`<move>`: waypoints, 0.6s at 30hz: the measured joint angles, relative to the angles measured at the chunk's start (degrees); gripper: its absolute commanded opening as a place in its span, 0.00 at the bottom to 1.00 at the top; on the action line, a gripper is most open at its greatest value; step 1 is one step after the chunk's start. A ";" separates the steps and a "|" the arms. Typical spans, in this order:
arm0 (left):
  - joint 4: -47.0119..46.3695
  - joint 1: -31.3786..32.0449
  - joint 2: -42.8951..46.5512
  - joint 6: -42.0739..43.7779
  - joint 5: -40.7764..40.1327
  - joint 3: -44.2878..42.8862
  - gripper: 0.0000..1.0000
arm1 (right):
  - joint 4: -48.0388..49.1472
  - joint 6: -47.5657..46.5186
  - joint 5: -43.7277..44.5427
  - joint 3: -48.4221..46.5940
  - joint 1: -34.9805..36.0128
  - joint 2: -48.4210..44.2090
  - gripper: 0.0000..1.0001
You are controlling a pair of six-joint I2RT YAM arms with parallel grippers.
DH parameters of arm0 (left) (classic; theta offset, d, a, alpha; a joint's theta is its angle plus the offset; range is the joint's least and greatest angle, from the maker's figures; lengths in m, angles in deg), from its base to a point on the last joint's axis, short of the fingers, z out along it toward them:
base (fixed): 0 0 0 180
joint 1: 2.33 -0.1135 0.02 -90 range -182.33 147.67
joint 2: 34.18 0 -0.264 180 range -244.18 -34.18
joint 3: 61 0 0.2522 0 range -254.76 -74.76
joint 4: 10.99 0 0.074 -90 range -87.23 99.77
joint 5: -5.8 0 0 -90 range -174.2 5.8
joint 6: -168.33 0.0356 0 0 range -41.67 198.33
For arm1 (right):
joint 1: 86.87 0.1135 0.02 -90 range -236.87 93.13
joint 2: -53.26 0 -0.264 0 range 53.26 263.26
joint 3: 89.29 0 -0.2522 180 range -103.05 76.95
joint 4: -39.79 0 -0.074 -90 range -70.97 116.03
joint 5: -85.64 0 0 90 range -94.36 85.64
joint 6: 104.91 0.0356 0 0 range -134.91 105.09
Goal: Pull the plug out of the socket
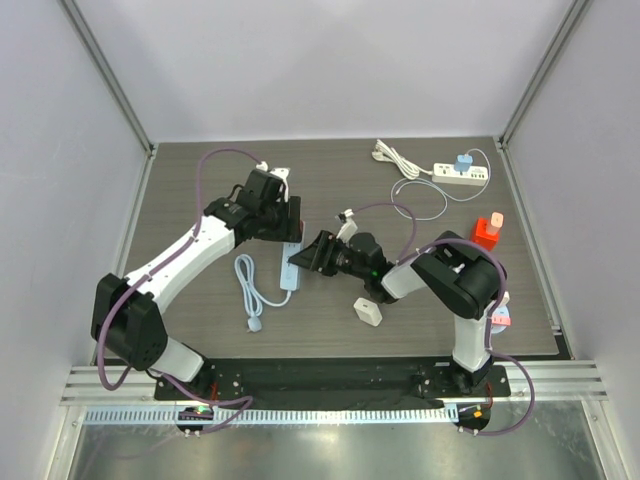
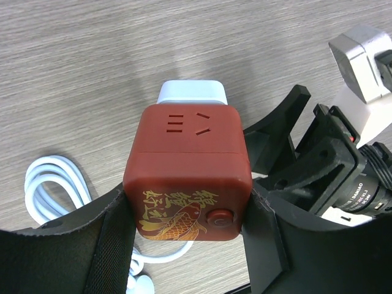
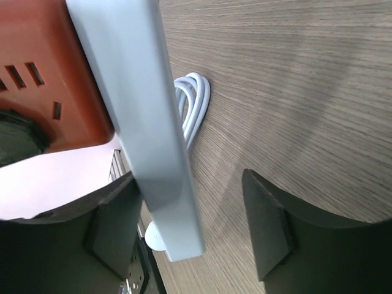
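Observation:
The plug is a dark red cube with a gold fish print and a round button. It sits in the socket, a pale blue power strip. My left gripper is shut on the cube, one finger against each side. In the top view the strip is held up above mid-table, with the left gripper over its far end. My right gripper is open around the strip. Its left finger is close against the strip and its right finger stands well apart. The red cube shows at upper left.
The strip's white cable coils left of it. A white charger block lies near the front. At the back right are a white power strip with a blue plug, its cord, and a red object.

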 measured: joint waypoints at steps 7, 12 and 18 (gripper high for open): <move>-0.37 0.00 0.33 0.00 0.39 0.98 0.00 | 0.15 -0.26 0.52 -1.66 0.07 0.79 0.50; -1.40 -0.15 0.76 -0.07 0.15 2.23 0.00 | 0.55 -0.09 0.09 -3.34 0.44 1.90 0.01; -7.37 -0.92 5.84 -1.07 -1.49 8.76 0.00 | -2.45 3.23 0.52 -6.14 1.44 3.02 0.01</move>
